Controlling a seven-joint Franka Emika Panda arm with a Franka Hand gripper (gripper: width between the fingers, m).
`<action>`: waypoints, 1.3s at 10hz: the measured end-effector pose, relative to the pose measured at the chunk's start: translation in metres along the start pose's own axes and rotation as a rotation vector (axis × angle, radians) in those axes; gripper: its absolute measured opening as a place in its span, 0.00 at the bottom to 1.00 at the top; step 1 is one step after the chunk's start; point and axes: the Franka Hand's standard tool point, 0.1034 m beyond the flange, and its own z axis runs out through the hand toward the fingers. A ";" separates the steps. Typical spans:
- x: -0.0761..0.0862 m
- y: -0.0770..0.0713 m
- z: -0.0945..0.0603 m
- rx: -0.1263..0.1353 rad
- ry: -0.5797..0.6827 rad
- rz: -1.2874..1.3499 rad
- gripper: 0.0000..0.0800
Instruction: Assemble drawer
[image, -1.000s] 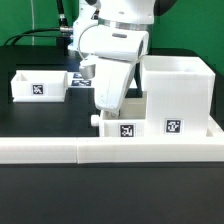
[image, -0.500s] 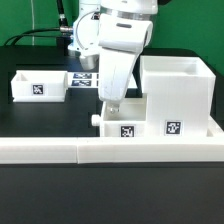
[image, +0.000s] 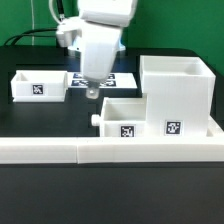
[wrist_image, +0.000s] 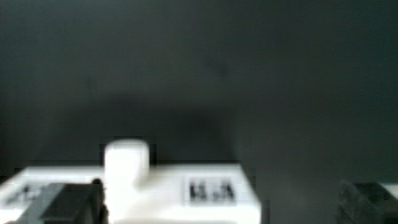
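Note:
The tall white box casing (image: 178, 95) stands at the exterior view's right. A small knobbed tray (image: 122, 118) sits against its left side, its knob (image: 97, 121) pointing left. A second tray (image: 40, 85) lies at the far left. My gripper (image: 93, 88) hangs above the table between the two trays, touching neither. In the blurred wrist view the fingers (wrist_image: 71, 202) stand wide apart at the frame's edges, so the gripper (wrist_image: 222, 205) is open and empty. A white tray part with a knob (wrist_image: 125, 168) and a tag shows beneath it.
A long low white L-shaped wall (image: 110, 150) runs along the front of the table and up the right side of the casing. The marker board (image: 112, 80) lies flat behind the gripper. The tabletop is black.
The gripper has risen and moved to the exterior view's left, away from the tray beside the casing. The tray and casing have not moved.

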 end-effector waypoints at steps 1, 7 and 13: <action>-0.009 -0.003 0.010 0.014 0.002 -0.024 0.81; -0.025 -0.003 0.029 0.029 0.071 -0.100 0.81; -0.020 0.005 0.043 0.056 0.193 -0.103 0.81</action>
